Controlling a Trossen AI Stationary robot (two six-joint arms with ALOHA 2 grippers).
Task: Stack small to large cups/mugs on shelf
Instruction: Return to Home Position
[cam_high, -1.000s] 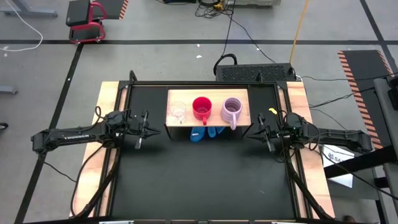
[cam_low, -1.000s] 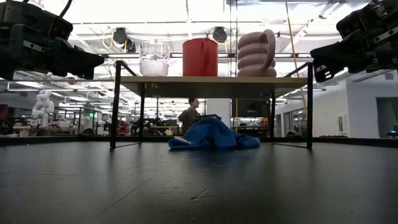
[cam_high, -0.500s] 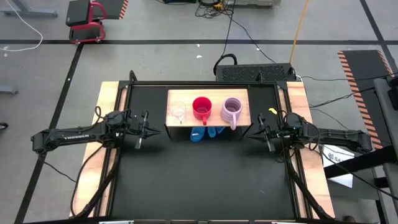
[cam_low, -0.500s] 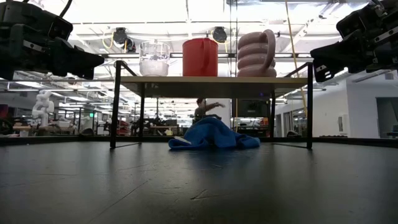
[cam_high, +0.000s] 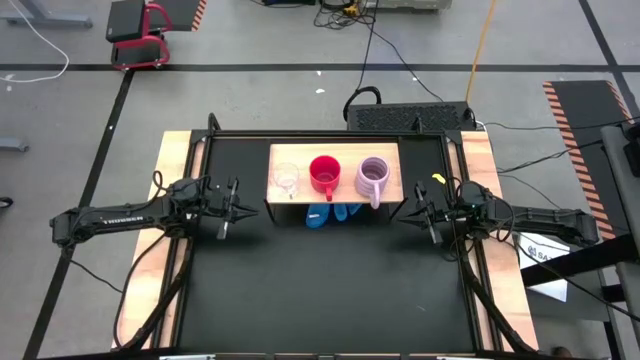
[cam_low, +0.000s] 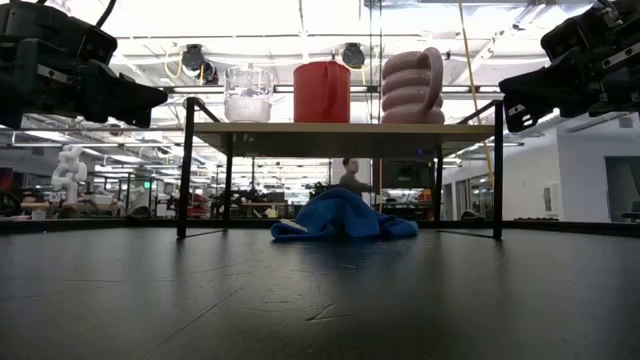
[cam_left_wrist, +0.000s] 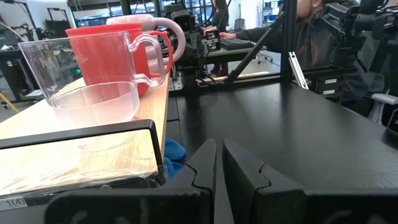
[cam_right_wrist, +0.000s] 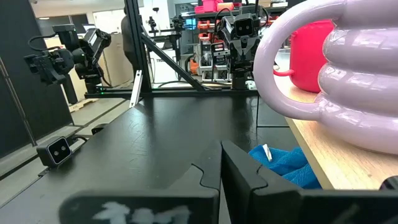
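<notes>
Three cups stand in a row on the shelf (cam_high: 300, 153), so I judge the placing done and the step in hand to be holding both arms still. The small clear glass cup (cam_high: 286, 178) sits toward the board's left end, the red mug (cam_high: 324, 173) is at the middle and the lilac mug (cam_high: 373, 176) is toward the right end. All three are upright, side by side and apart, with none nested in another. My left gripper (cam_high: 232, 208) hangs just off the shelf's left end over the black tabletop (cam_high: 320, 290), its fingers pressed together on nothing. The right gripper (cam_high: 418, 213) mirrors it off the right end, likewise clenched and empty. As I see it, the next moment needs no grasp, only for each arm to stay where it is. I would keep the fingers off the black frame posts so the board is not jolted. The glass is see-through and empty, with a thin handle. The red mug is opaque and plain-walled. The lilac one is glossy and ribbed like stacked rings, and its thick loop handle seems turned toward the shelf's front edge. A blue cloth (cam_low: 345, 217) lies bunched on the tabletop under the shelf.
</notes>
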